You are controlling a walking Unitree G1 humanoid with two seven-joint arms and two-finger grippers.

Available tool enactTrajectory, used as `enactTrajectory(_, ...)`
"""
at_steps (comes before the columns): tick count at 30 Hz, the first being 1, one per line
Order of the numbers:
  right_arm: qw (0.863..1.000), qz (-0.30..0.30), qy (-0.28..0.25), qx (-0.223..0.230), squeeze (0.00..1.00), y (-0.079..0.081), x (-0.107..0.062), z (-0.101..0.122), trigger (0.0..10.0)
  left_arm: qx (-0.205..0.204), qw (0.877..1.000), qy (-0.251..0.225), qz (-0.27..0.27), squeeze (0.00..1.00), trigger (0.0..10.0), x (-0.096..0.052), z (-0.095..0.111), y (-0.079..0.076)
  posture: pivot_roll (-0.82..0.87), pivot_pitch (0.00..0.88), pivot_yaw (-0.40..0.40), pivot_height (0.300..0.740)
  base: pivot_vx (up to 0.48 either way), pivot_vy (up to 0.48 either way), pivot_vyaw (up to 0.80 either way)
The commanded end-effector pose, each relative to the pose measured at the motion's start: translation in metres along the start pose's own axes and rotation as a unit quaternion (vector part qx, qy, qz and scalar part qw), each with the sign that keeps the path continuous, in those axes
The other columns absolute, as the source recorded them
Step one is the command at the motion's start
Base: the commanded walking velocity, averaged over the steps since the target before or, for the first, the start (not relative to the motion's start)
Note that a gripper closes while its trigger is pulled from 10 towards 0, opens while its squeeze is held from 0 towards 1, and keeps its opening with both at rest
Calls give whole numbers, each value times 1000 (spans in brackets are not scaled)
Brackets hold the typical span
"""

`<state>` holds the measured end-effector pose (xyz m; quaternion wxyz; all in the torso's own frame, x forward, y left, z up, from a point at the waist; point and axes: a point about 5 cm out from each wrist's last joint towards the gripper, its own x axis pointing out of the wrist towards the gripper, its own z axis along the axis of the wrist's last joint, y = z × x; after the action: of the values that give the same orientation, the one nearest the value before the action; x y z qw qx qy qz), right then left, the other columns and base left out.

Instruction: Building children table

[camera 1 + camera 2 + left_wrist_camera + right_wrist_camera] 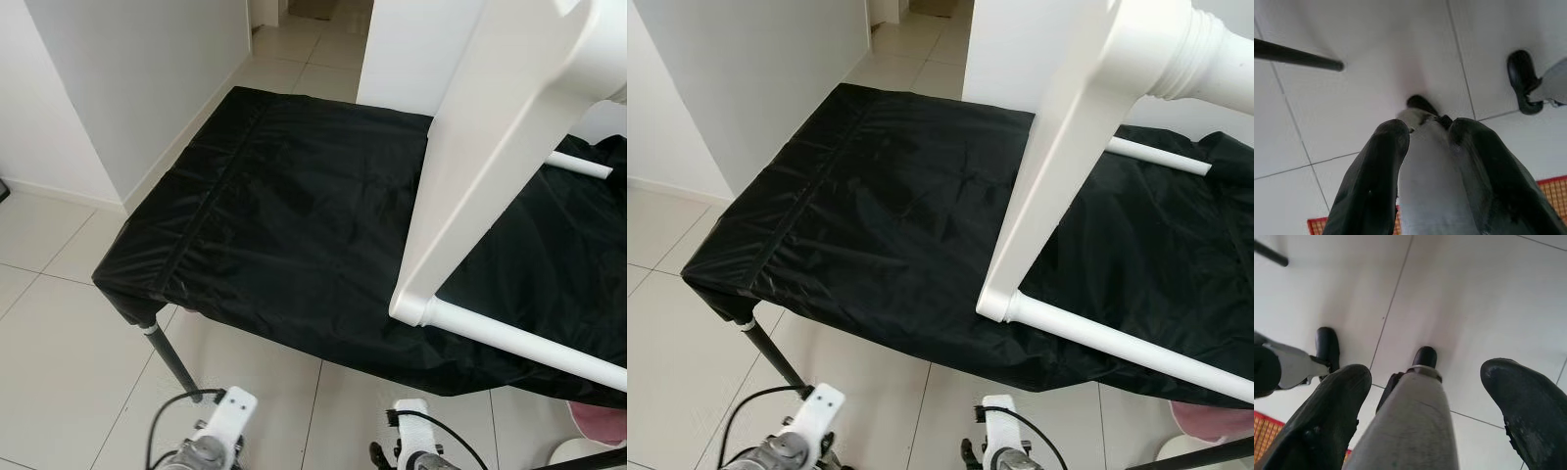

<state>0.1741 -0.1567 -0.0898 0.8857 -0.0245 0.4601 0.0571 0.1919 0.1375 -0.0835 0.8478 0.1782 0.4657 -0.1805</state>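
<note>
The white children's table (490, 166) lay partly assembled on the black-covered desk (284, 215), legs fitted, apparently unfinished. Both arms hung below the desk's edge: left gripper (1427, 161) slightly parted, right gripper (1425, 396) wide, both empty.

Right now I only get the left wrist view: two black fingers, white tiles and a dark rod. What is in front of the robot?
Observer: A table draped in black cloth stands ahead; your rod is probably its black leg.
Operator: Is anything on it?
Observer: A white furniture frame, a flat panel with round rungs, rests on the cloth toward the robot's right.
Operator: Is the other gripper holding that?
Observer: No. The right gripper is open and empty, pointing down at the floor tiles.
</note>
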Motion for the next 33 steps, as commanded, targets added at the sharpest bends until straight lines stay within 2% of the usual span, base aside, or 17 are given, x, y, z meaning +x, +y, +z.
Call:
enactTrajectory(1, 1000, -2, 7, -9, 0, -1, -1, -5, 10000, -2, 1000, 24, -7, 0, 10000, -1, -12, 0, -28, 0, -11, 740, 0, 0, 0)
enactTrajectory(6, 1000, -10, 5, -6, 0, -2, -1, -5, 10000, 8, 1000, 23, -13, 0, 10000, -1, -10, -1, -33, 0, -6, 740, 0, 0, 0)
enactTrajectory(7, 1000, -9, -5, -17, 0, -1, -1, -4, 10000, 28, 999, 15, -17, 0, 10000, 0, -5, -2, -48, 0, 7, 740, 0, 0, 0)
enactTrajectory(9, 1000, -7, -7, -21, 0, 1, -1, -3, 10000, 31, 999, 14, -17, 0, 10000, 0, -4, -1, -54, 0, 11, 740, 0, 0, 0)
enactTrajectory(16, 999, -1, -23, -25, 0, 3, -2, -2, 10000, 9, 1000, 4, -10, 0, 10000, 0, 3, 5, -73, 0, 27, 740, 0, 0, 0)
enactTrajectory(17, 999, -3, -36, -2, 0, 0, -2, 0, 10000, 4, 1000, -10, -3, 0, 10000, 0, 10, 10, -77, 0, 35, 740, 0, 0, 0)
enactTrajectory(18, 999, -3, -36, -2, 0, 0, -2, 0, 10000, 4, 1000, -10, -3, 0, 10000, 0, 10, 10, -77, 0, 35, 740, 0, 0, 0)
enactTrajectory(19, 999, -3, -48, 24, 0, -2, -3, 2, 10000, 4, 1000, -25, 6, 0, 10000, 0, 17, 14, -71, 0, 36, 740, 0, 0, 0)
enactTrajectory(20, 999, -3, -48, 24, 0, -2, -3, 2, 10000, 4, 1000, -25, 6, 0, 10000, 0, 17, 14, -71, 0, 36, 740, 0, 0, 0)
enactTrajectory(22, 996, -3, -70, 64, 0, -6, -3, 8, 10000, -4, 999, -45, 21, 0, 10000, 0, 26, 21, -50, 0, 29, 740, 0, 0, 0)
enactTrajectory(24, 995, -3, -74, 67, 0, -6, -2, 10, 10000, -4, 999, -46, 23, 0, 10000, -1, 26, 22, -50, 0, 29, 740, 0, 0, 0)
enactTrajectory(29, 997, -8, -70, 37, 0, -7, -2, 13, 10000, 30, 999, -37, 12, 0, 10000, -1, 17, 17, -41, 0, 42, 740, 0, 0, 0)
enactTrajectory(33, 997, -9, -72, 30, 0, -6, -1, 15, 10000, 25, 999, -38, 16, 0, 10000, -1, 17, 19, -47, 0, 47, 740, 0, 0, 0)
